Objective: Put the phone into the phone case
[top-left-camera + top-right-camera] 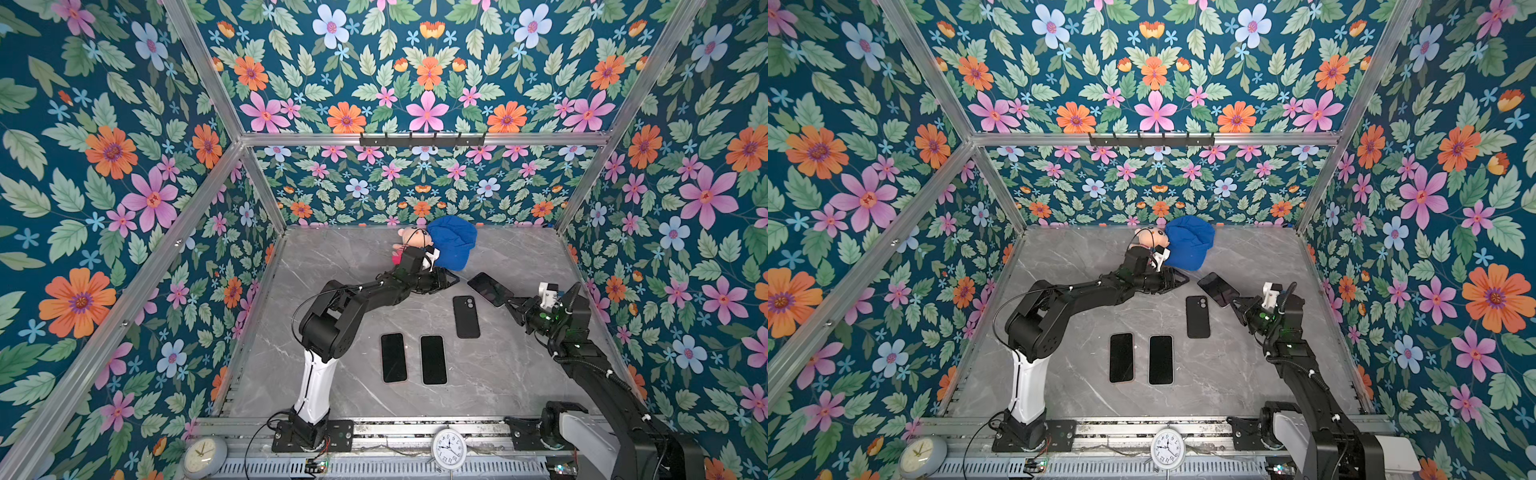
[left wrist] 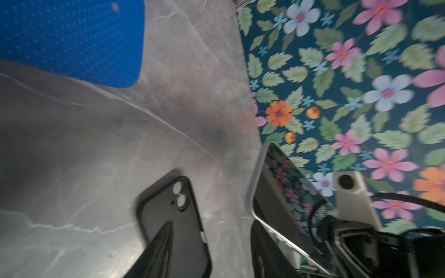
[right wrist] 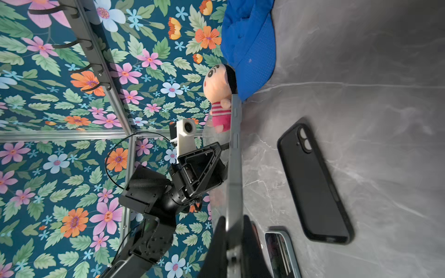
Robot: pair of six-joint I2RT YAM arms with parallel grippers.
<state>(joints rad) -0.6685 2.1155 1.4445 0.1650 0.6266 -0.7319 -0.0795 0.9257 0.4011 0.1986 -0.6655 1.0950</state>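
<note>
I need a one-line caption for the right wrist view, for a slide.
Right gripper holds the phone edge-on beside the black phone case, which lies flat on the marble table.

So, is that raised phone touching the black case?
Apart. The right wrist view shows bare table between the phone and the case.

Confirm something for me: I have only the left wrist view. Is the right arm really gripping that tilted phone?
Observer: Yes. The right wrist view shows the right gripper with its fingers clamped on the phone at its end.
Operator: Other phones around?
Observer: Two spare phones lie flat, side by side, in both top views.
Operator: Anything next to the blue cap?
Observer: A plush doll sits right beside it.
</note>
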